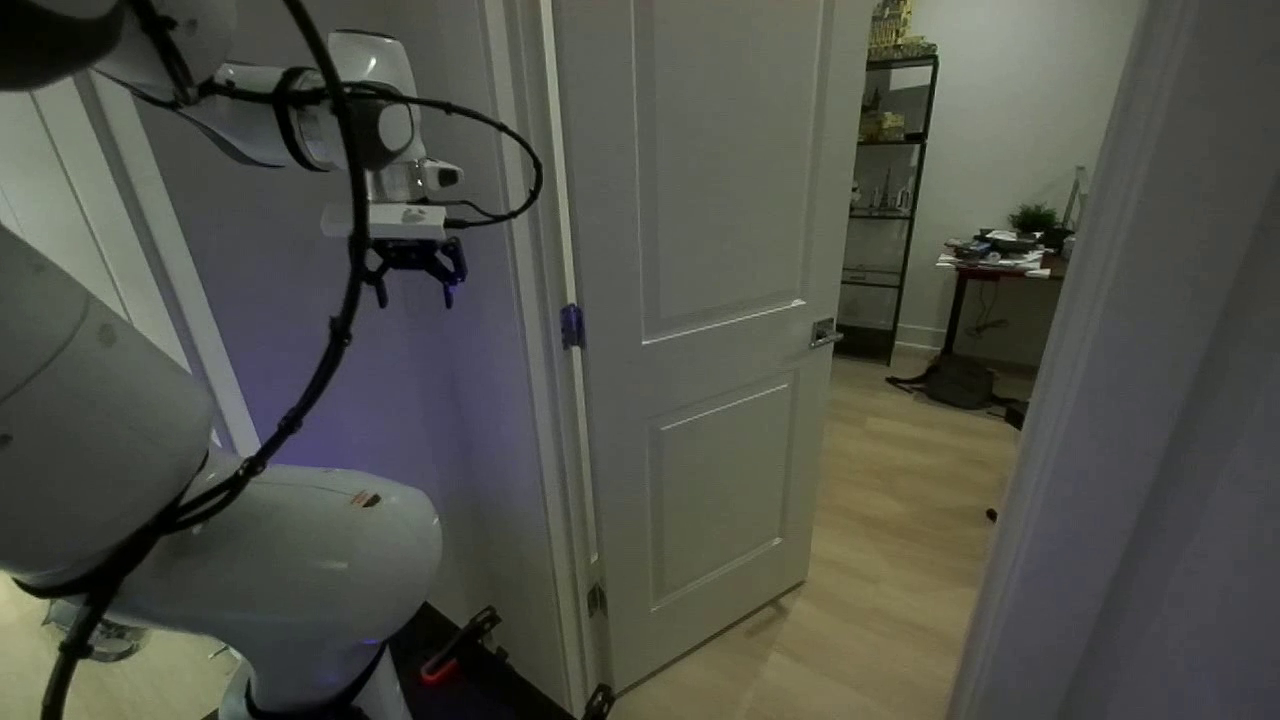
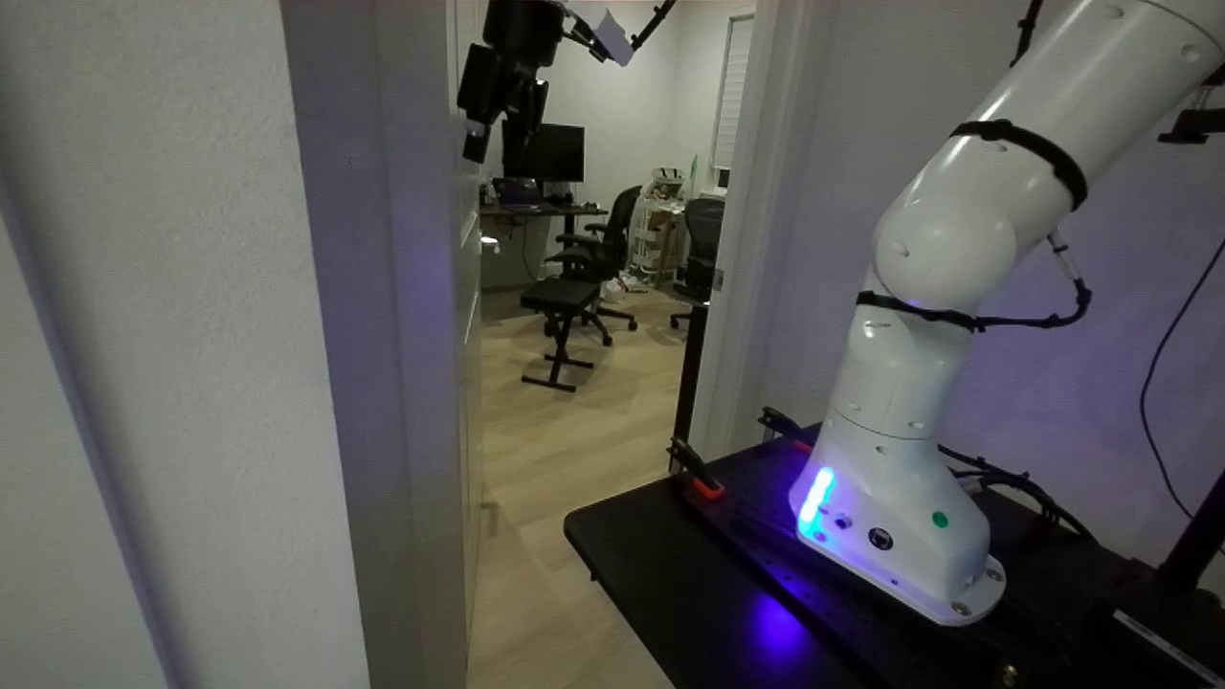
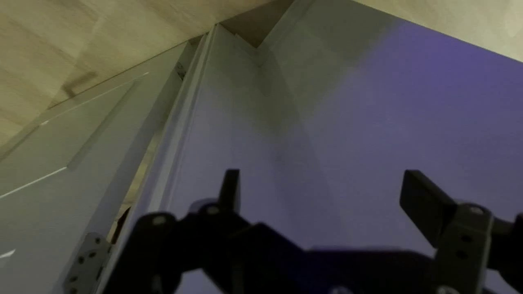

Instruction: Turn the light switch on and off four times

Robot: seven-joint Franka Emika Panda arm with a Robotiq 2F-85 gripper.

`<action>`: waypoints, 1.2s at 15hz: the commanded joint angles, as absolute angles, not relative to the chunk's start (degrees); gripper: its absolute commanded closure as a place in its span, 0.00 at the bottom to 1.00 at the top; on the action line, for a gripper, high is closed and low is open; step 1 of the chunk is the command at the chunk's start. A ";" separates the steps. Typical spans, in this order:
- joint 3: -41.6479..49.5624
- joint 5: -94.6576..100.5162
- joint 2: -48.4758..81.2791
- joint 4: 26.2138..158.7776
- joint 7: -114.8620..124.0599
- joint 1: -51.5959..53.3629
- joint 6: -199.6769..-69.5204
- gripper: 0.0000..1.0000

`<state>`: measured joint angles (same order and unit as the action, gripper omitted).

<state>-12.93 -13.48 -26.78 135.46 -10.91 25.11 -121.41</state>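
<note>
Wrist view shows me the tool [image 3: 322, 179] spread wide, pointing down beside the purple-lit wall [image 3: 380, 139], near the white door [image 3: 94, 179] standing open.

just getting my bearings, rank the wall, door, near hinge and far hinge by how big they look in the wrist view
1. Wall
2. Door
3. Near hinge, bottom left
4. Far hinge, toward the top; it sits farther away, so whether it is really smaller can't be told

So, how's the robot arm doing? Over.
Black two-fingered hand open, empty. Light switch out of view. White panelled door standing open; nothing seen blocking.
</note>
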 commanded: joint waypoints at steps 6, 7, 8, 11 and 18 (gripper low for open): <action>-11.20 -14.43 -33.58 139.94 -11.93 24.47 -120.09 0.00; -11.24 -14.55 -33.85 140.21 -11.83 24.53 -120.62 0.00; -11.39 -14.63 -34.13 140.48 -11.60 24.55 -121.35 0.25; -11.46 -15.01 -34.24 140.35 -11.61 24.78 -123.25 0.42; -12.62 -17.72 -33.43 141.19 -10.71 25.91 -133.49 0.95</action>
